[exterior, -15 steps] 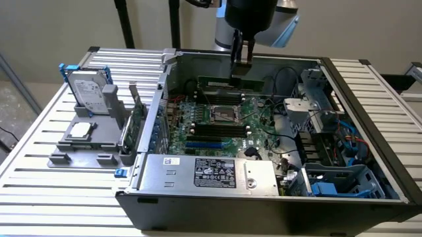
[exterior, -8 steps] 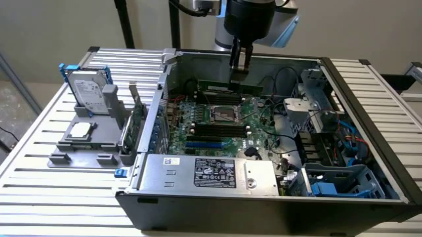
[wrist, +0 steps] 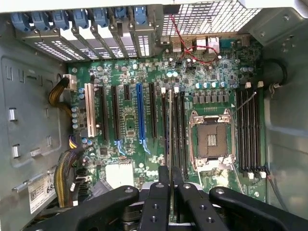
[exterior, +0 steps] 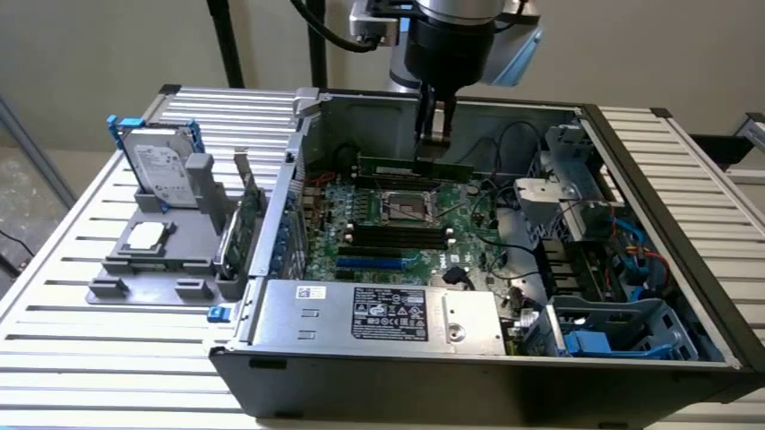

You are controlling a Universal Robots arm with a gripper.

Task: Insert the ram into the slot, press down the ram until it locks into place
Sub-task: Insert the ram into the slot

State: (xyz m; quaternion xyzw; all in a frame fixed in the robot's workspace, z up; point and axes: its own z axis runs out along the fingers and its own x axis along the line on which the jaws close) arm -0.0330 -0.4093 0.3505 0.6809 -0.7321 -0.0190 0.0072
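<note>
Ram held over motherboard
Gripper clamped on ram top edge; stick hangs between fingers.

The exterior view looks obliquely down into the open black metal computer case. The wrist view faces straight down, closer, onto the green motherboard both share.

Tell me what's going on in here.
A robot arm is working inside an open PC case. Its pincer is shut on the ram, holding the stick on edge. The ram is lined up with the memory slots on the board, next to the empty CPU socket. Whether the ram has entered its slot or merely sits right above it, I cannot tell.
</note>
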